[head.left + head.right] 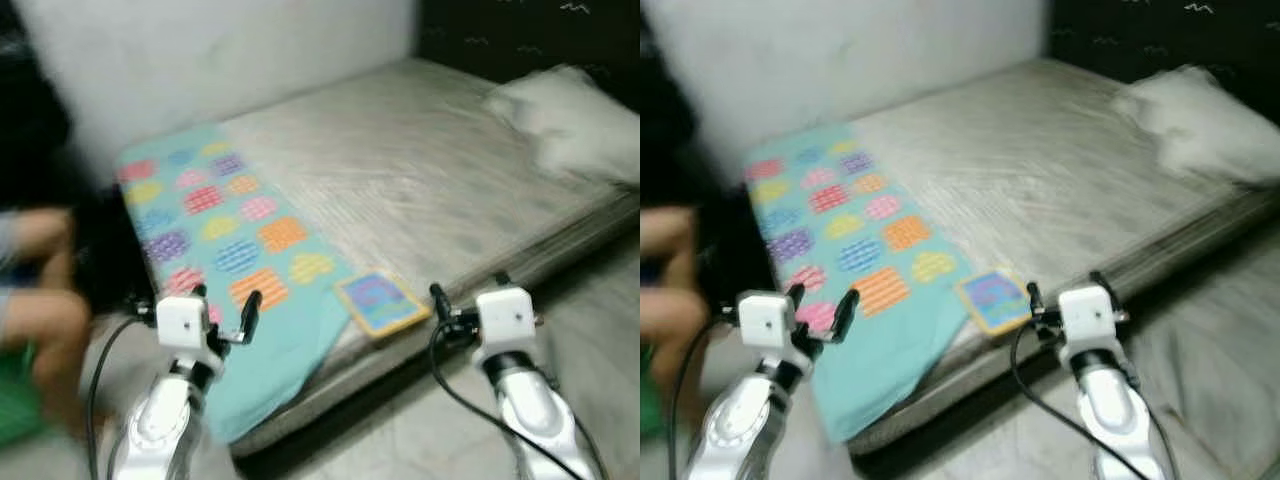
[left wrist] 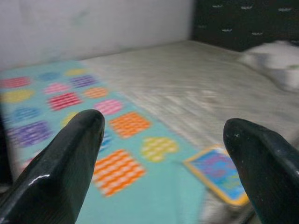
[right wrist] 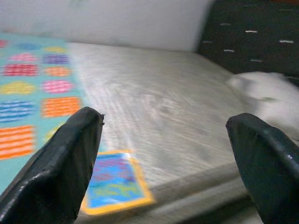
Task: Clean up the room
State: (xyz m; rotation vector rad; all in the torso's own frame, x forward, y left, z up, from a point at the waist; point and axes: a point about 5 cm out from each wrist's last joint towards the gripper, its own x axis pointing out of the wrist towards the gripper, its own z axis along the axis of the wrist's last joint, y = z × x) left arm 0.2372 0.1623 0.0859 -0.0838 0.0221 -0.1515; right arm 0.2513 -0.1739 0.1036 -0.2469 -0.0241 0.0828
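Note:
A bed with a bare grey mattress (image 1: 420,170) lies before me. A teal blanket (image 1: 220,230) with coloured patches covers its left end and hangs over the near edge. A small flat book (image 1: 381,303) with a yellow border and blue cover lies at the near edge beside the blanket. My left gripper (image 1: 225,305) hovers open above the hanging part of the blanket; the left wrist view has the book (image 2: 219,172) ahead of it. My right gripper (image 1: 468,290) is open just right of the book, which the right wrist view catches low between its fingers (image 3: 60,163).
A white pillow (image 1: 570,120) rests at the far right end by a dark headboard (image 1: 520,35). A white wall (image 1: 220,50) runs behind the bed. A person (image 1: 40,300) is at the far left beside something green (image 1: 15,405). Grey floor (image 1: 600,300) is on the right.

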